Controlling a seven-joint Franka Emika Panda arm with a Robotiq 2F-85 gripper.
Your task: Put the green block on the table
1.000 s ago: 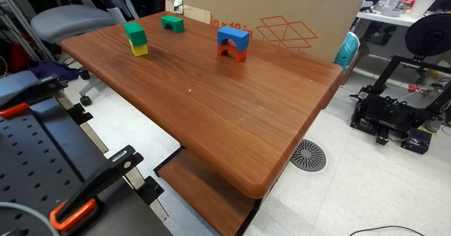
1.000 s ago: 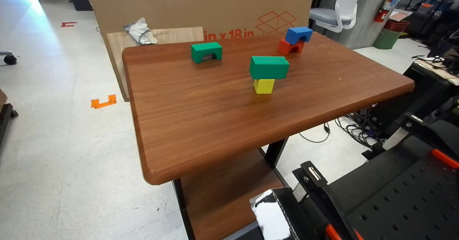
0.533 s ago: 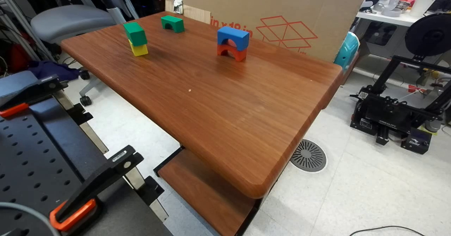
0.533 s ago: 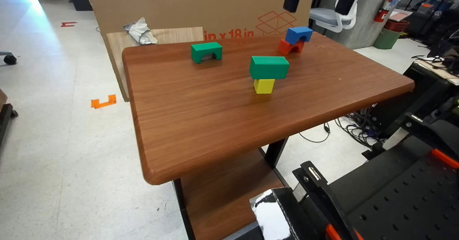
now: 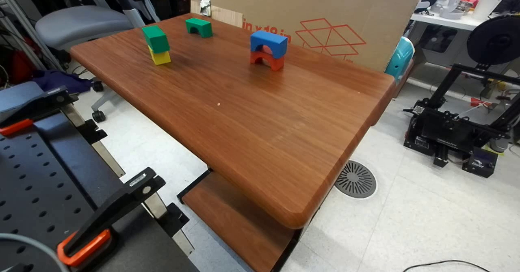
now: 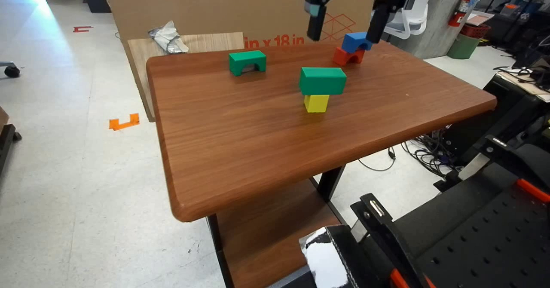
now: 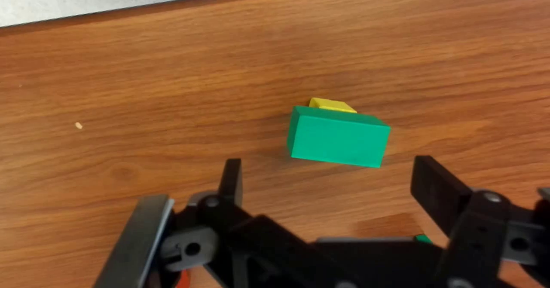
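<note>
The green block (image 6: 322, 81) is a solid rectangular block lying across the top of the yellow block (image 6: 316, 104), which stands on the table (image 6: 240, 137). The same stack shows in an exterior view, green block (image 5: 156, 39) over yellow block (image 5: 161, 57). My gripper (image 6: 345, 36) is open and empty, high above the table, at the top of that view. In the wrist view my gripper (image 7: 326, 178) has its fingers wide apart. The green block (image 7: 339, 139) lies just ahead of and between the fingertips, below them and untouched. The yellow block (image 7: 331, 104) is mostly hidden under it.
A green arch block (image 6: 248, 62) stands on the table near its back edge. A blue arch block (image 6: 356, 41) rests on a red arch block (image 6: 349, 56) farther along. A large cardboard box (image 6: 240, 8) stands behind the table.
My gripper has come down into view from the top edge, moving lower and slightly toward the blocks, with its fingers apart. The blocks have not moved.
</note>
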